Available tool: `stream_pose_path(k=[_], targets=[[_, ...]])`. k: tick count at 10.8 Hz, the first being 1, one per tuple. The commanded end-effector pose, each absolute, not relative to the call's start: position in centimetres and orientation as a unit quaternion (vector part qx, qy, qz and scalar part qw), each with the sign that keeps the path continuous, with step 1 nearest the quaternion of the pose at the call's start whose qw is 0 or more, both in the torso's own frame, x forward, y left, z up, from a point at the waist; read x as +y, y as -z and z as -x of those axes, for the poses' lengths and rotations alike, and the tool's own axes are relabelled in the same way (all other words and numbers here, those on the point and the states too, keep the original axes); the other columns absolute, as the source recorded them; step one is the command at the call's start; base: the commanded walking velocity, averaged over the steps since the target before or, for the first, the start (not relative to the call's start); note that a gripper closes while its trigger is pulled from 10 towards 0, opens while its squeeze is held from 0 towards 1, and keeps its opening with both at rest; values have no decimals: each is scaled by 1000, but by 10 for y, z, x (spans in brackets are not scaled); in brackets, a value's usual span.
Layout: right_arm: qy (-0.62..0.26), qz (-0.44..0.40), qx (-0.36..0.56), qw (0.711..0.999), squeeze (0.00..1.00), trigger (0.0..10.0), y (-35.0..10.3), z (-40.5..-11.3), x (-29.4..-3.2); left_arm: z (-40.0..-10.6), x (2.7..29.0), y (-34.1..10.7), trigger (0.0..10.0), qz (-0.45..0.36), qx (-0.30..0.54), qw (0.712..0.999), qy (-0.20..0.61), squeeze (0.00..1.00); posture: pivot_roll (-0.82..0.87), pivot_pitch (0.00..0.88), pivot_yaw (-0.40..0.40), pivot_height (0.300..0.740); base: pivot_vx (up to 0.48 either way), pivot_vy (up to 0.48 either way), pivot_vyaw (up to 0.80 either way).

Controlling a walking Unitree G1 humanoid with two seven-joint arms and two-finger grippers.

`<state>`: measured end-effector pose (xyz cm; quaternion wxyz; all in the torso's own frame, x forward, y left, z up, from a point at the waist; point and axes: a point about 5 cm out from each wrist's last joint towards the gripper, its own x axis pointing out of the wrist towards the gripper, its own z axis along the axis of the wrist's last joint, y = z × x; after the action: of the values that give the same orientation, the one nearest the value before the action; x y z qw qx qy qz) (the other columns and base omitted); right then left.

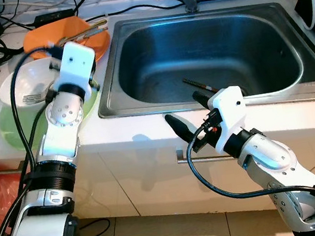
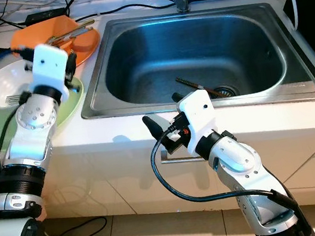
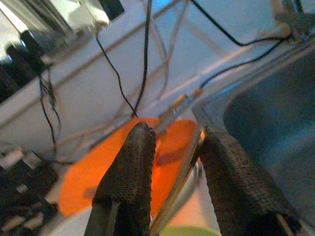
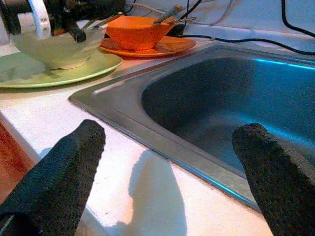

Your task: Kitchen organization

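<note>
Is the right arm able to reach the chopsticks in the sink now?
Probably yes: the right gripper is open at the sink's front rim, and nothing stands between it and the chopsticks on the sink bottom.

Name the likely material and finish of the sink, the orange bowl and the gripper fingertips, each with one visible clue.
Sink: brushed stainless steel, judging by its grey satin sheen and soft reflections.
Orange bowl: probably plastic or melamine; uniform bright colour with a dull gloss.
Right gripper fingertips: black, matte, grainy pads, likely textured rubber or a woven grip cover; the look leaves it open.
</note>
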<state>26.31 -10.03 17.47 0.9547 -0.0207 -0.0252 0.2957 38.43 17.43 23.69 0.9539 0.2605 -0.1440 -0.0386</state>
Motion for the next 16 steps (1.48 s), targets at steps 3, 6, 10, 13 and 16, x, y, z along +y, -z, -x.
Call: stream_pose_path(k=[3, 6, 10, 13, 16], targets=[[-305, 23, -35, 952, 0, 10000, -178, -263, -97, -378, 174, -236, 10000, -273, -151, 949, 37, 0, 83, 100, 46, 740, 0, 0, 0], [-304, 23, -35, 952, 0, 10000, -177, -264, -97, -376, 172, -230, 0, -262, -142, 953, 49, 0, 83, 97, 47, 740, 0, 0, 0], [-299, 23, -33, 953, 0, 10000, -176, -264, -99, -376, 170, -231, 0, -256, -143, 954, 59, 0, 82, 96, 49, 740, 0, 0, 0], [-297, 21, -32, 954, 0, 10000, -175, -265, -99, -375, 169, -231, 0, -257, -143, 954, 61, 0, 83, 96, 47, 740, 0, 0, 0], [-296, 19, -30, 954, 0, 10000, -173, -266, -99, -364, 163, -237, 0, -302, -173, 936, 44, 0, 88, 93, 45, 740, 0, 0, 0]])
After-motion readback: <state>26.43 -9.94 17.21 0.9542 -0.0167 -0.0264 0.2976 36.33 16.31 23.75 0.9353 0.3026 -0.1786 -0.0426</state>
